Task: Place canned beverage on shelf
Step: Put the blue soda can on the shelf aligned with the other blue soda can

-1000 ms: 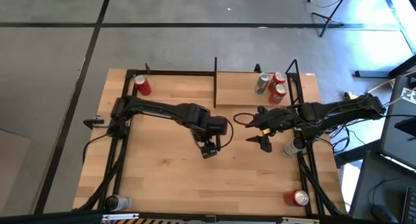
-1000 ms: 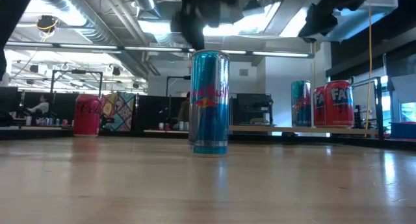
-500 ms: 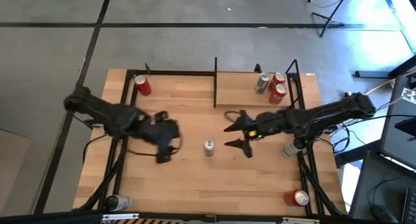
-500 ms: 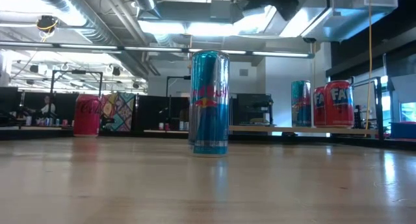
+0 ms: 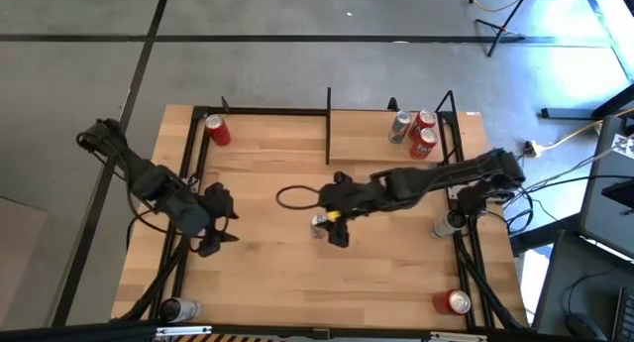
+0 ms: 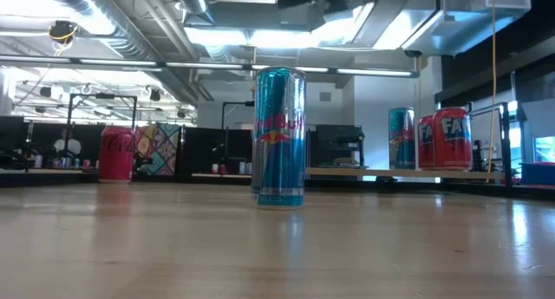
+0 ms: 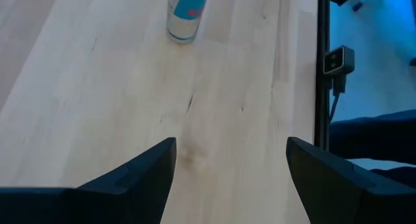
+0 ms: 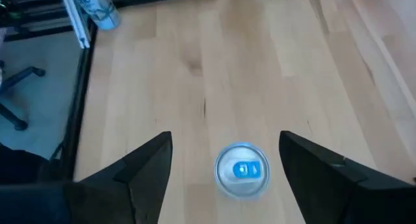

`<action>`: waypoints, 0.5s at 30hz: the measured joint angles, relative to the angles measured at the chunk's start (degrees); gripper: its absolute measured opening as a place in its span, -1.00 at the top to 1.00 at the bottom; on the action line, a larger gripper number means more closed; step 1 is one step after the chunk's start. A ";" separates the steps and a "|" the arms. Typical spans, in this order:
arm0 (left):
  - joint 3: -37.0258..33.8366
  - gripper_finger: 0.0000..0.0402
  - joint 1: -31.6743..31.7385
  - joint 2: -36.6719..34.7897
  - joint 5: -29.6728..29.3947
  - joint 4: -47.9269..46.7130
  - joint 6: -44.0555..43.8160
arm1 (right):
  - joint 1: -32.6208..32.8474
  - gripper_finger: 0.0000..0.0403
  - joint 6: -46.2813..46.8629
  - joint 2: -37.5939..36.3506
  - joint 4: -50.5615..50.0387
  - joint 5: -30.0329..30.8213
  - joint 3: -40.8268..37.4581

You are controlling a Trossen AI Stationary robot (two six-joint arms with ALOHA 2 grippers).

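The tall blue-and-silver aluminium can (image 8: pixel 242 170), upright, is straddled from above by the right gripper (image 8: pixel 224 160), part open and empty.

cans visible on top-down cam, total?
8. Three cans on the shelf. A red can at the table's back-left corner. The blue can mid-table under the right gripper. One by the right edge, one front-right, one front-left.

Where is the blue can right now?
The blue can stands upright mid-table in the high view, directly under the open right gripper, well short of the shelf.
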 joint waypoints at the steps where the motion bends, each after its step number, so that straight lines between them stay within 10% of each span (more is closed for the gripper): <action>1: -0.11 -0.39 -0.01 -0.11 0.01 -0.02 0.31 | 0.02 -0.33 0.06 1.34 -0.08 0.51 0.72; 15: -0.17 -0.39 -0.32 0.11 1.29 -0.01 2.91 | 0.02 -0.33 1.14 10.84 -2.08 2.01 1.16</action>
